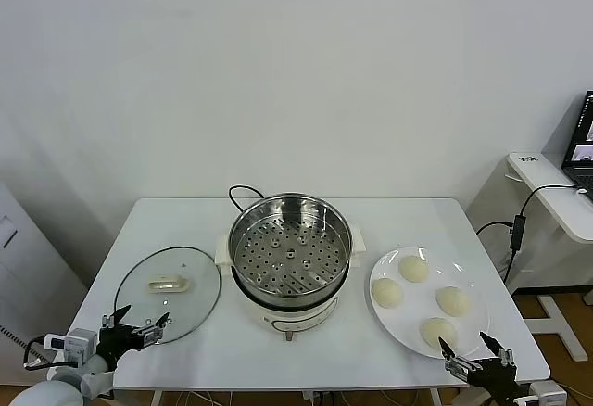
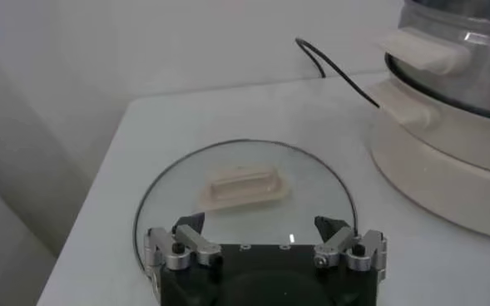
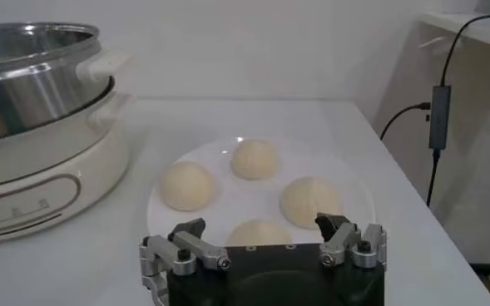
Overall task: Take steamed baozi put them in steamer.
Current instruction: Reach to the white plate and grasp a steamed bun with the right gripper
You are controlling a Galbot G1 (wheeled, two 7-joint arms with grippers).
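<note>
On the bench (image 1: 185,216), four baozi (image 1: 414,268) sit untouched on a plate (image 1: 468,336), the steamer (image 1: 290,260) empty, both grippers' fingers open.

White tabletop (image 1: 185,350) carried three things in row. Glass lid (image 1: 168,293) lay flat at robot's left. Steamer (image 1: 290,262) on white base stood at centre, black cord (image 1: 243,190) trailing behind. White plate (image 1: 468,332) with four steamed baozi (image 1: 414,268) sat at right.
</note>
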